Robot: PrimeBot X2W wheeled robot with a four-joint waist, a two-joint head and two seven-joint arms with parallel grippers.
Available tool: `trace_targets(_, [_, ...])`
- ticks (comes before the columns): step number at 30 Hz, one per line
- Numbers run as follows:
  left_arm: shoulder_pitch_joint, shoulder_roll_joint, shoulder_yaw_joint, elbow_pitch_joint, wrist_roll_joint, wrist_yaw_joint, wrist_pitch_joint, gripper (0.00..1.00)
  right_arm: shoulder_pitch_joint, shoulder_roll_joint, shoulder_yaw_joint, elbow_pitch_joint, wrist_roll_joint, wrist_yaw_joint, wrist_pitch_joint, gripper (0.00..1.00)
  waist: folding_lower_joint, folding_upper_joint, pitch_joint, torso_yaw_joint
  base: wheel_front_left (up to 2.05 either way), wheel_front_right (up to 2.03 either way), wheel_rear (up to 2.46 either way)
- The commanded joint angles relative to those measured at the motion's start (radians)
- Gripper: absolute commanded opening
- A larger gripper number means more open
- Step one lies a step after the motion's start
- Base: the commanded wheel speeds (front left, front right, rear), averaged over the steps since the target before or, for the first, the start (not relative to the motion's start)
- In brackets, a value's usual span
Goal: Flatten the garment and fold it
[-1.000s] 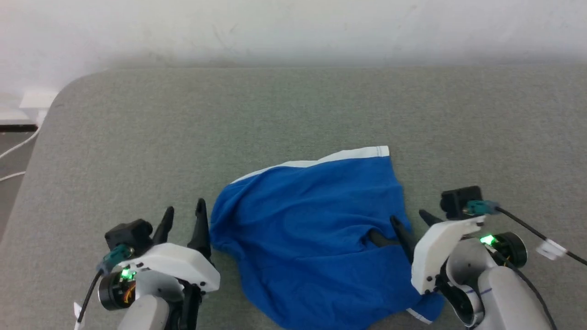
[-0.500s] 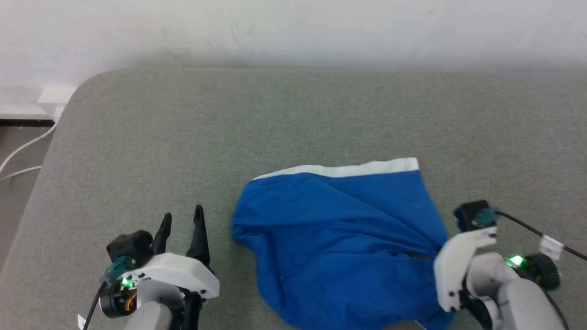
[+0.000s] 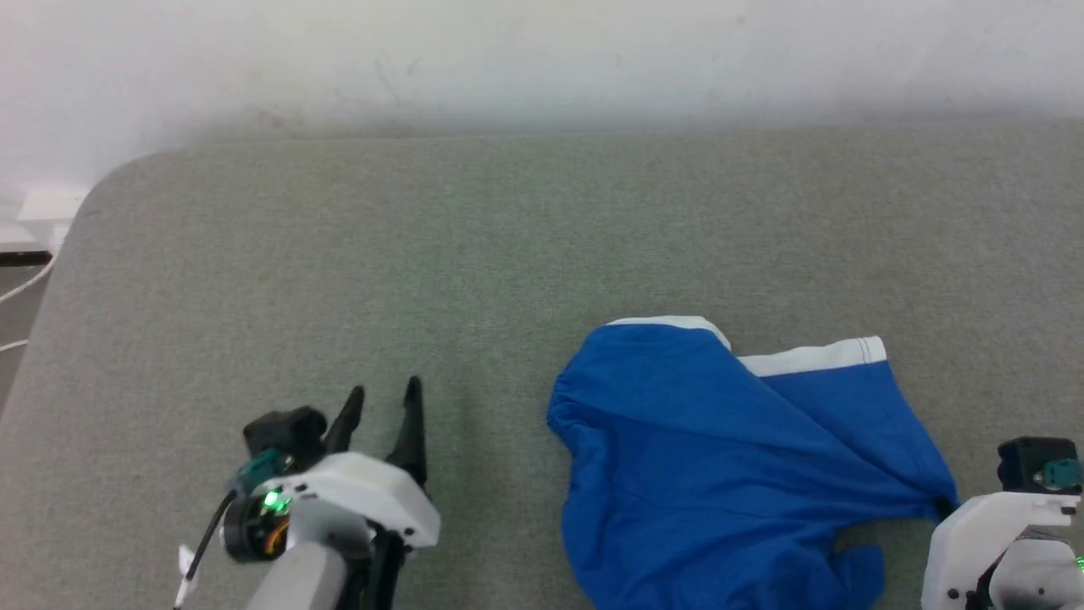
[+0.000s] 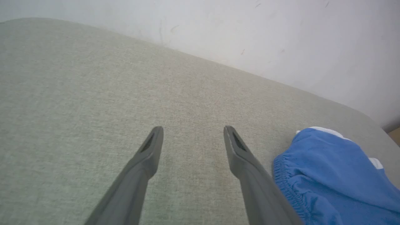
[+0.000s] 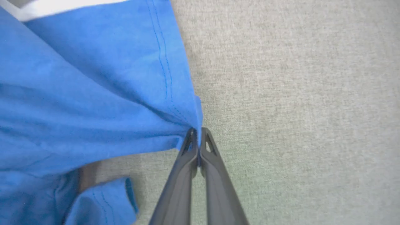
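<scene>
The right gripper [image 5: 197,132] has its two dark fingers pressed together, and between the tips it pinches the edge of the garment [image 5: 93,93], close to a stitched hem. From this pinch the blue cloth fans out in stretched folds toward the left side of the right wrist view. Below the stretched part, a small blue flap [image 5: 103,203] lies beside the fingers, and a strip of bare surface shows between the two.

In the head view the garment lies at the lower right of the grey fabric surface [image 3: 423,254], drawn into a point at the right gripper. Its white band [image 3: 817,357] runs along the far edge, and one part of the cloth is folded over it.

The left gripper [image 4: 192,134] has its fingers spread wide and holds nothing. It is over the bare grey surface. The gathered elastic edge [image 4: 286,184] of the garment is on its right side, near it but apart from it. Behind the surface stands a white wall [image 3: 508,59].
</scene>
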Motion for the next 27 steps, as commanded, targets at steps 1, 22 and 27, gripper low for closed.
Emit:
trace_targets(1, [-0.036,-0.008,-0.012,-0.006,0.001,-0.012,0.008,1.0,0.005,-0.001,-0.001,-0.003,0.034,-0.002,-0.033,1.0,0.0001,0.0001,0.004,-0.014,0.0,0.0,0.0])
trace_targets(22, [-0.525,-0.118,-0.234,0.399,0.023,-0.082,0.396,1.0,-0.073,-0.001,0.126,-0.014,0.148,-0.002,-0.257,1.0,0.0001,0.0001,0.059,-0.099,0.0,0.0,0.0])
trace_targets(27, [-0.591,-0.124,-0.276,0.497,0.027,-0.1,0.481,1.0,-0.082,-0.001,0.143,-0.032,0.156,-0.002,-0.261,1.0,0.0001,0.0001,0.078,-0.117,0.0,0.0,0.0])
